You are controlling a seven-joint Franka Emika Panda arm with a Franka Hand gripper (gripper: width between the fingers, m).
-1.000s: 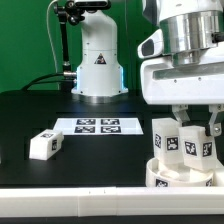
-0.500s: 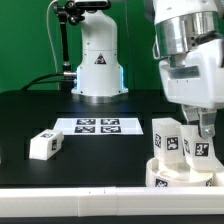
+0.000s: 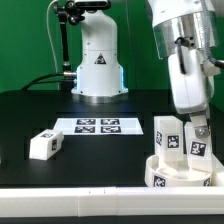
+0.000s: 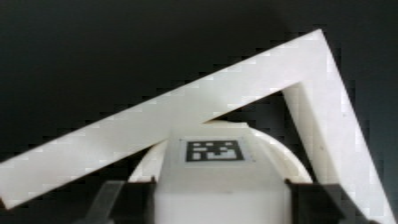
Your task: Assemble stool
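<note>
The round white seat [image 3: 184,173] lies at the front on the exterior view's right. Two tagged white legs stand upright on it: one free [image 3: 165,135], one [image 3: 198,141] between my fingers. My gripper [image 3: 200,127] comes down from above and is shut on that leg. In the wrist view the held leg [image 4: 215,160] fills the space between my dark fingers [image 4: 128,200], its tag facing the camera, and my gripper [image 4: 222,208] is closed on its sides. A third leg [image 3: 44,144] lies loose on the table on the exterior view's left.
The marker board [image 3: 97,126] lies flat in the middle of the black table. The robot base [image 3: 97,65] stands behind it. A long white bar [image 3: 90,191] runs along the front edge; its angled corner [image 4: 196,105] shows beyond the held leg.
My wrist has turned about its axis and shifted slightly toward the exterior view's right, still gripping the leg. The held leg's tag face has rotated with it. The loose leg has not moved.
</note>
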